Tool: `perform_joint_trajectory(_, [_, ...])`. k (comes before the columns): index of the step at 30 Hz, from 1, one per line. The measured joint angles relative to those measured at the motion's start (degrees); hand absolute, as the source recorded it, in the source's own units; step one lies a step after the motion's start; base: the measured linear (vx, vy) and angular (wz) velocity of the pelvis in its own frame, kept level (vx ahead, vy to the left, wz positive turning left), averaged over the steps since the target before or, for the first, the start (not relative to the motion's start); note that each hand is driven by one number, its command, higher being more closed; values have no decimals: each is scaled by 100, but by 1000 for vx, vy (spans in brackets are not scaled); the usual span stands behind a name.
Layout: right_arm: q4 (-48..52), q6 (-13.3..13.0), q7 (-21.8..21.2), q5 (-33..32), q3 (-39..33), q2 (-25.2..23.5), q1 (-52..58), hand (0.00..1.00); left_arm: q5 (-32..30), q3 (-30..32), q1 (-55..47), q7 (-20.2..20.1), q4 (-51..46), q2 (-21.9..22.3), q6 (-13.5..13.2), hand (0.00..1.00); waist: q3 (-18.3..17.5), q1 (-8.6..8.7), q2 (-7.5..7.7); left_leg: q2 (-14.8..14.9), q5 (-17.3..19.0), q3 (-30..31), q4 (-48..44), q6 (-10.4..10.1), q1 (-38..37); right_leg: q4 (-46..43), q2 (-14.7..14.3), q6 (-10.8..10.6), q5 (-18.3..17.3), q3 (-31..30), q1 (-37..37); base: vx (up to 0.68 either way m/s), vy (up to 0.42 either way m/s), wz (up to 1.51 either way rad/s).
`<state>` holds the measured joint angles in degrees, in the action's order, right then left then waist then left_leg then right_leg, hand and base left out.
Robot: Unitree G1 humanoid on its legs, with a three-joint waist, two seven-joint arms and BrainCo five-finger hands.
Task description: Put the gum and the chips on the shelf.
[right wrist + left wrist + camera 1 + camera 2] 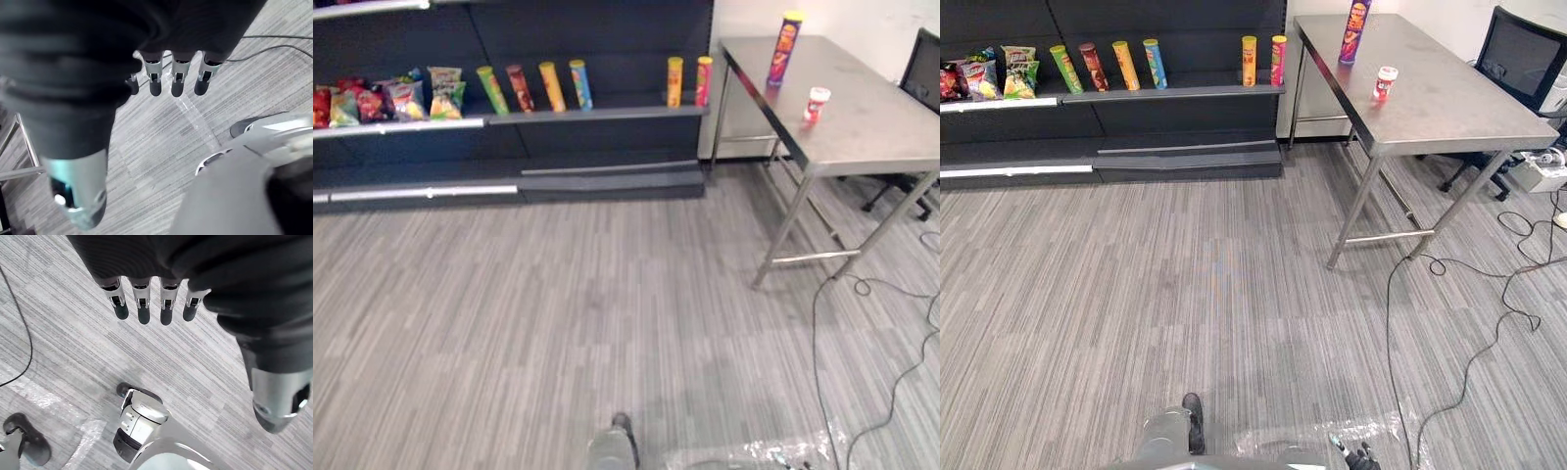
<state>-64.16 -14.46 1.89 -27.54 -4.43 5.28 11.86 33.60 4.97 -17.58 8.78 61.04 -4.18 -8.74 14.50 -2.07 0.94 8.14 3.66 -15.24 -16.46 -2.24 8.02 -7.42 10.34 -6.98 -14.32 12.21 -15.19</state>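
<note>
A tall purple chips can (785, 49) stands upright at the far end of the steel table (871, 127) on the right. A small white gum tub (817, 104) with a red label sits a little nearer on the same table. The dark shelf (597, 115) runs along the back wall to the table's left. My left hand (143, 308) hangs over the grey plank floor, its fingers straight and holding nothing. My right hand (177, 81) also hangs over the floor, fingers relaxed and empty. Both hands are far from the table and the shelf.
Several chip cans (548, 86) and snack bags (391, 98) stand on the shelf board, with a gap between the cans. A black office chair (1518, 54) stands behind the table. Open floor lies between me and the shelf. A clear plastic sheet (754, 452) lies by my feet.
</note>
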Motion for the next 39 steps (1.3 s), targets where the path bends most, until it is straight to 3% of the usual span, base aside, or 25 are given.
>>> perform_joint_trajectory(3, [26, -9, -107, 2, -81, -128, -123, 0, -7, 36, 85, 84, -2, -93, -108, 0, 86, -40, 202, -50, 473, -157, -575, 59, 101, -75, 193, -73, 97, -2, -33, 260, 230, -20])
perform_joint_trajectory(5, [25, -11, -110, 9, -153, -186, -126, 0, -30, 50, 108, 251, -7, -96, -104, 0, 62, -39, 242, -82, 777, -250, -811, 92, -9, -140, 303, -238, 198, 7, -168, 219, 185, -19])
perform_joint_trajectory(8, [28, -11, -88, 10, -153, -186, -84, 0, -169, 45, 161, 379, 18, -128, -34, 0, -89, -18, 270, -277, 985, -292, -792, 145, -133, -617, 537, -267, 213, 69, -57, 164, 146, 0])
perform_joint_trajectory(11, [39, 1, 36, 5, -180, -205, 29, 0, -348, 42, 140, 365, 57, -161, 26, 0, -323, -22, 327, -651, 1027, -328, -472, 242, -243, -2031, 1011, -317, 290, 22, 702, 196, 133, 19])
perform_joint_trajectory(12, [48, 1, 17, 9, -189, -220, 66, 0, -347, 31, 107, 311, 53, -195, 54, 0, -357, -21, 366, -857, 990, -326, -192, 314, -464, -2749, 1270, -211, 568, 2, 1010, 179, 84, 16])
perform_joint_trajectory(14, [80, -2, 5, 10, -189, -217, 74, 0, -354, -6, 51, 274, 36, -215, 54, 0, -380, -6, 396, -996, 968, -299, 129, 401, -746, -3357, 1455, -87, 1097, -16, 1271, 219, 111, 13])
perform_joint_trajectory(15, [94, -1, -1, 3, -188, -205, 79, 0, -407, -31, 12, 263, -53, -211, 55, 0, -446, 21, 284, -1024, 945, -258, 347, 514, -948, -3854, 1500, -81, 1297, -46, 1515, 320, 113, 3])
perform_joint_trajectory(16, [143, 3, -3, -3, -177, -207, 81, 0, -483, -29, -1, 261, -108, -242, 56, 0, -469, 34, 304, -966, 949, -221, 455, 639, -1118, -4404, 1353, -6, 694, 97, 1847, 238, 64, 0])
perform_joint_trajectory(17, [156, 3, -3, -3, -176, -207, 80, 0, -491, -29, 0, 261, -112, -245, 57, 0, -466, 36, 297, -944, 950, -215, 471, 639, -1144, -4466, 1317, 4, 571, 154, 1897, 233, 21, -2])
perform_joint_trajectory(18, [226, 3, -2, -3, -176, -205, 91, 0, -498, -33, 17, 264, -125, -257, 63, 0, -458, 52, 267, -848, 957, -178, 574, 630, -1279, -4524, 1067, 74, 151, 462, 2101, 225, -18, 2])
perform_joint_trajectory(20, [313, -7, -6, -8, -162, -193, 140, 0, -495, -54, 79, 268, -203, -259, 72, 0, -424, 61, 217, -712, 1000, -138, 834, 599, -1518, -4184, 705, 317, -135, 938, 2465, 280, -39, 5])
perform_joint_trajectory(23, [478, -19, -3, -59, -129, -187, 195, 0, -497, -56, 220, 297, -239, -258, 186, 0, -381, 105, 169, -551, 1115, -87, 1036, 402, -1839, -2825, 295, 308, -43, 1096, 3063, 297, -93, 21])
perform_joint_trajectory(25, [485, -97, 7, -58, -131, -195, 191, 0, -496, -54, 293, 348, -241, -256, 183, 0, -375, 239, 157, -468, 1196, 98, 1049, 210, -1964, -1539, 91, 289, 484, 873, 3243, 385, -156, 50])
perform_joint_trajectory(27, [481, -108, 36, -56, -140, -256, 246, 0, -474, 2, 308, 340, -248, -259, 179, 0, -309, 317, 208, -440, 1409, 279, 1146, -116, -2346, 73, -34, 172, 1777, 571, 2980, 514, -237, 52])
perform_joint_trajectory(28, [485, -106, 60, -52, -169, -265, 231, 0, -473, 7, 314, 339, -241, -268, 178, 0, -287, 316, 197, -400, 1458, 330, 1157, -191, -2450, 84, -54, 243, 2163, 583, 2886, 534, -237, 42])
perform_joint_trajectory(29, [498, -108, 108, -53, -203, -189, 162, 0, -478, 4, 374, 336, -224, -191, 179, 0, -206, 330, 63, -265, 1456, 321, 1131, -212, -2534, -212, -140, 564, 2142, 662, 2893, 518, -232, 27])
perform_joint_trajectory(30, [513, -107, 186, -52, -206, -78, 121, 0, -504, -3, 384, 331, -241, -70, 175, 0, -158, 306, -107, -109, 1403, 282, 1115, -247, -2563, -438, -246, 693, 1876, 710, 2925, 502, -228, 18])
perform_joint_trajectory(32, [526, -95, 284, -54, -215, -17, 44, 0, -512, 0, 398, 345, -236, 12, 179, 0, -135, 306, -274, 7, 1276, 256, 1099, -330, -2669, -812, -291, 787, 1573, 757, 2934, 450, -202, 4])
perform_joint_trajectory(35, [522, -62, 288, -56, -249, -54, 37, 0, -557, 11, 396, 335, -231, 17, 179, 0, -158, 302, -222, 83, 1040, 103, 710, -434, -2849, -1476, -260, 743, 931, 766, 2888, 388, -163, -5])
perform_joint_trajectory(36, [524, -43, 293, -57, -254, -58, 37, 0, -571, 44, 392, 327, -231, 22, 188, 0, -174, 307, -225, 162, 983, 90, 140, -531, -2675, -1476, -277, 722, 762, 753, 2776, 253, -118, -16])
perform_joint_trajectory(38, [547, 14, 293, -58, -247, 5, 54, 0, -562, 111, 384, 302, -231, 24, 186, 0, -216, 335, -251, 405, 606, 205, -1337, -1040, -2023, -1196, -373, 719, 747, 746, 2503, 241, -98, -15])
perform_joint_trajectory(39, [558, 21, 284, -54, -213, 43, 82, 0, -543, 198, 382, 255, -229, 81, 177, 0, -231, 341, -321, 605, -10, 354, -2304, -1265, -1567, -925, -488, 718, 751, 738, 2241, 277, -22, -16])
